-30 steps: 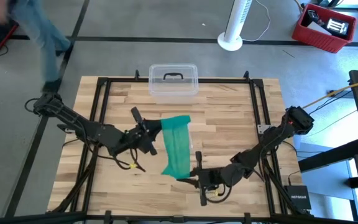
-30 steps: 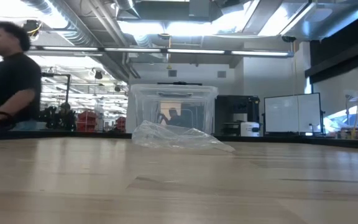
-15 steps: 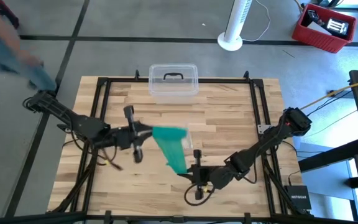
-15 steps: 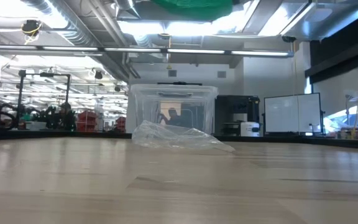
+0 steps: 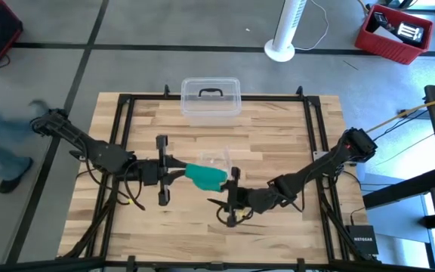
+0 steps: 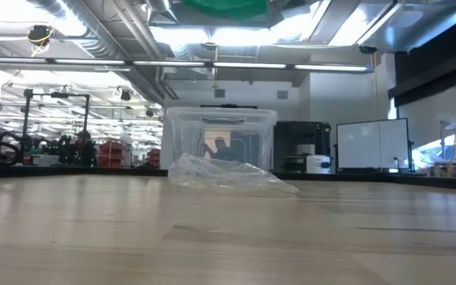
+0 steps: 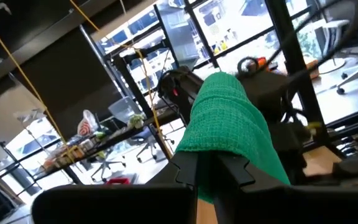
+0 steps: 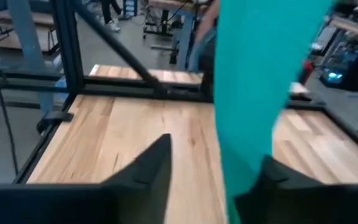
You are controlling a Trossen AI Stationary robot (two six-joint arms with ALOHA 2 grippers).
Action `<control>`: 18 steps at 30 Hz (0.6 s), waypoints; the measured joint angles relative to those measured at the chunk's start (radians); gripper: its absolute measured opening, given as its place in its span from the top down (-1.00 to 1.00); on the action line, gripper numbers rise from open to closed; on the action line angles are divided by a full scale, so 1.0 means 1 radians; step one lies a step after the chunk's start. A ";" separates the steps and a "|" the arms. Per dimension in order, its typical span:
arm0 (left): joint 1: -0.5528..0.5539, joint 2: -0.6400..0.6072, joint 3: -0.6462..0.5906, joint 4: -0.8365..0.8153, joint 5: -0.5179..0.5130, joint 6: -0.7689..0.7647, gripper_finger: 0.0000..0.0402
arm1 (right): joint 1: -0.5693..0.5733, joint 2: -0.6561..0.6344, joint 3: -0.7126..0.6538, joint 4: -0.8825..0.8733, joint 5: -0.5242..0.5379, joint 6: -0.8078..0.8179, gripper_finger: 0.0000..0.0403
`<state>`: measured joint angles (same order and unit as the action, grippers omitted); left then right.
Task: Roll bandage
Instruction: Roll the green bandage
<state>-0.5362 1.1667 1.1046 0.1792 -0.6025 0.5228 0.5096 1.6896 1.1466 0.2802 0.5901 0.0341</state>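
Left gripper: fingers pinch the bandage, which hangs above the table.
Right gripper: fingers spread, strip between them, unheld.
Risk: strip swings free; roll loosens, or drops.

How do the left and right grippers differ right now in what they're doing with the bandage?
The left gripper is shut on one end of the bandage; the right gripper has its fingers spread, and the teal strip hangs loose between them, not pinched. Seen from above, the left gripper sits on the bandage's left, the right gripper on its right. Both are raised above the table near its middle.
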 joint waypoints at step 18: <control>0.008 0.000 0.000 -0.023 -0.023 0.004 0.94 | 0.024 -0.046 0.129 -0.290 0.015 0.047 -0.22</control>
<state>-0.5285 1.1667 1.1046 0.1559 -0.6254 0.5263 0.5340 1.6440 1.2751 -0.0095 0.6054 0.0814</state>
